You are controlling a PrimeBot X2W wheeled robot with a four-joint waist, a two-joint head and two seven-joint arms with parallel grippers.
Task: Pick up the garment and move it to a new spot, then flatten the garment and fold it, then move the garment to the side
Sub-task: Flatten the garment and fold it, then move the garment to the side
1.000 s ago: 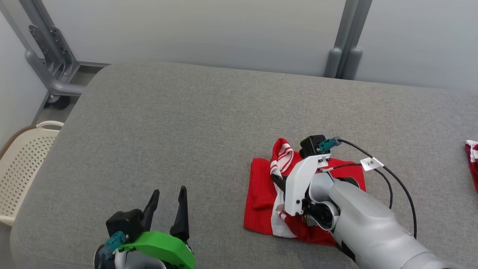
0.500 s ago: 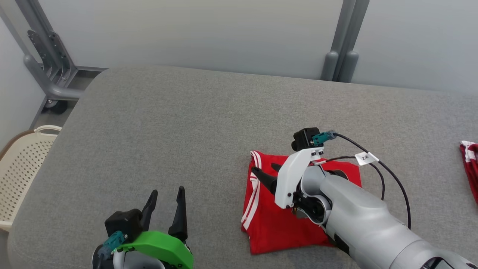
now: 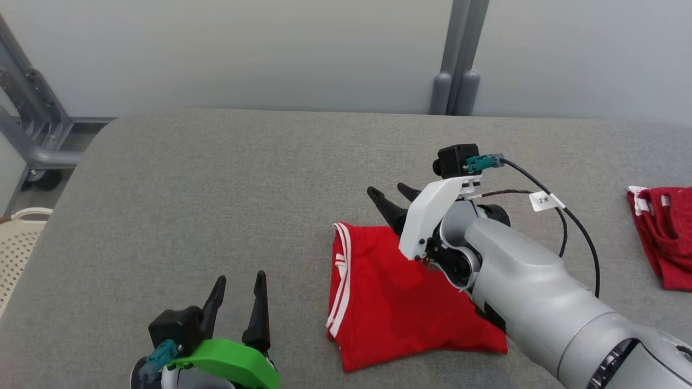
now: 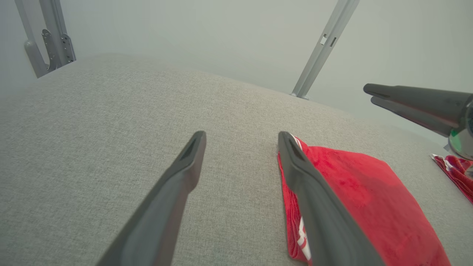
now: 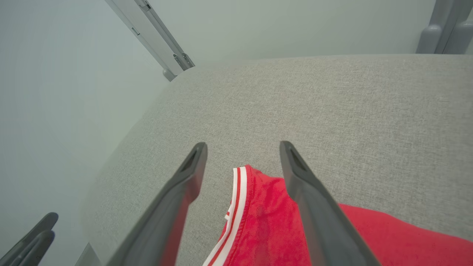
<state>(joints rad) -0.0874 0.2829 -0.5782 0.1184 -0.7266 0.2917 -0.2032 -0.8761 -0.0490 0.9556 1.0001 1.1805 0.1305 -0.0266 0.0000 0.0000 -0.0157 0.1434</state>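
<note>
red cloth with white stripes down one edge — the garment [image 3: 400,302] lies folded into a rough rectangle on the grey padded surface [image 3: 216,178], right of centre in the head view and near the front edge. its striped edge faces the robot's left. the right gripper [image 3: 388,190] hangs over the garment's far edge with its two dark fingers spread apart and gripping nothing; in the right wrist view the striped corner lies on the padding between them, below their tips. the pale right forearm [image 3: 535,292] crosses the garment's right side and hides part of it. the left gripper [image 3: 241,279] sits at the lower left, apart from the garment, fingers parted around bare air — in the left wrist view one finger lines up with the striped edge, but whether it touches cannot be told. a second red garment [image 3: 659,237] lies crumpled at the far right of the surface, well apart from the first. a cream perforated basket [image 3: 16,248] stands off the left edge, near a grey metal frame [image 3: 32,135] by the pale wall
</note>
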